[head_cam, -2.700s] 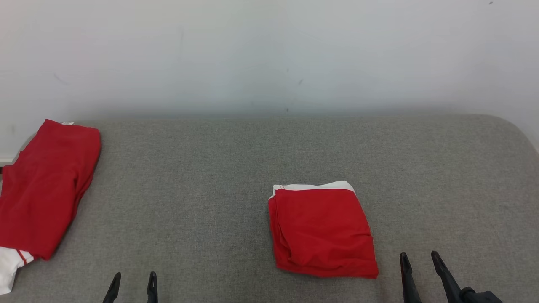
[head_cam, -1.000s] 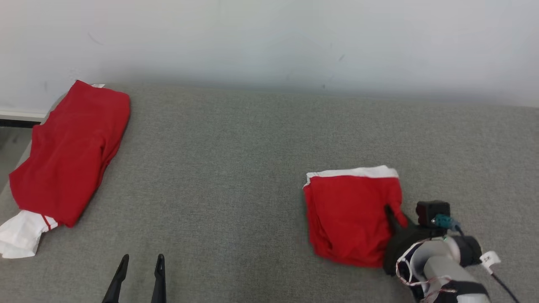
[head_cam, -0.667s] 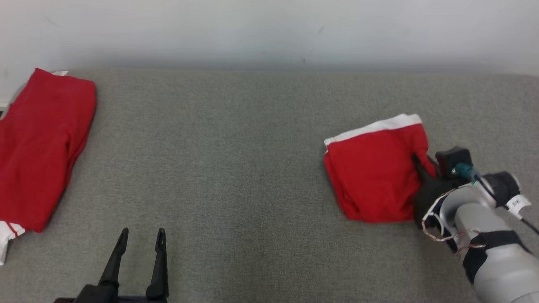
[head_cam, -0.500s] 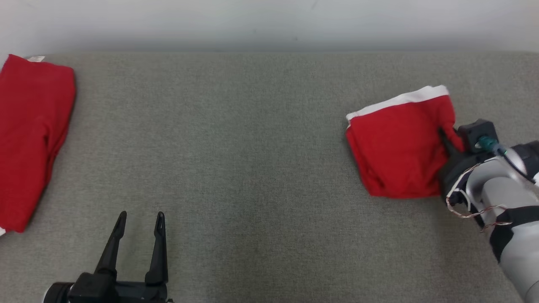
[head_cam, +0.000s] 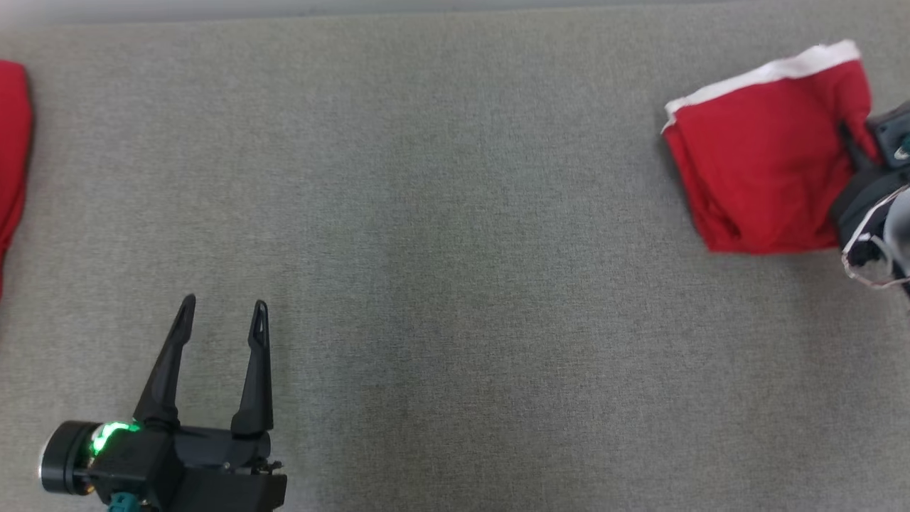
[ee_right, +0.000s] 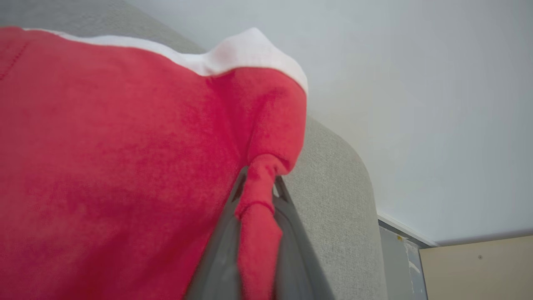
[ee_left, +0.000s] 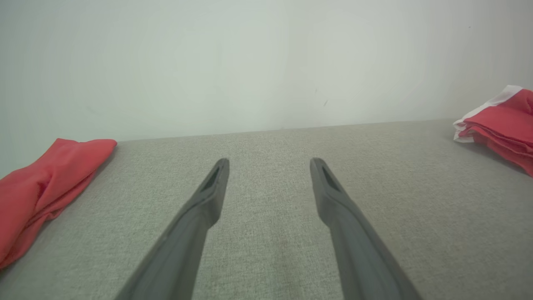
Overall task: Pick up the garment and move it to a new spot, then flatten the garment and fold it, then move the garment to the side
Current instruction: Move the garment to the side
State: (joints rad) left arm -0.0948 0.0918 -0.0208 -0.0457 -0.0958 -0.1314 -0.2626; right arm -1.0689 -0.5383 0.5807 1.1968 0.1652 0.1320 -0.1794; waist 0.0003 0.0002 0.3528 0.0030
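Soft, even light fills the room, bright and diffuse, so the folded red garment (head_cam: 761,156) casts only a thin dark shadow along its left edge on the grey upholstered surface (head_cam: 455,249). Seen close from the right wrist the red cloth is blurry and the surface's far edge bows, while the fingers (ee_left: 195,225) of the left hand (ee_left: 270,160) look soft near the lens.

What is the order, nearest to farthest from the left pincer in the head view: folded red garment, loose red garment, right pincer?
Measured from the left pincer at lower left:
1. The loose red garment, at the left edge.
2. The folded red garment, far across at upper right.
3. The right pincer, just beyond it at the right edge, gripping its side.
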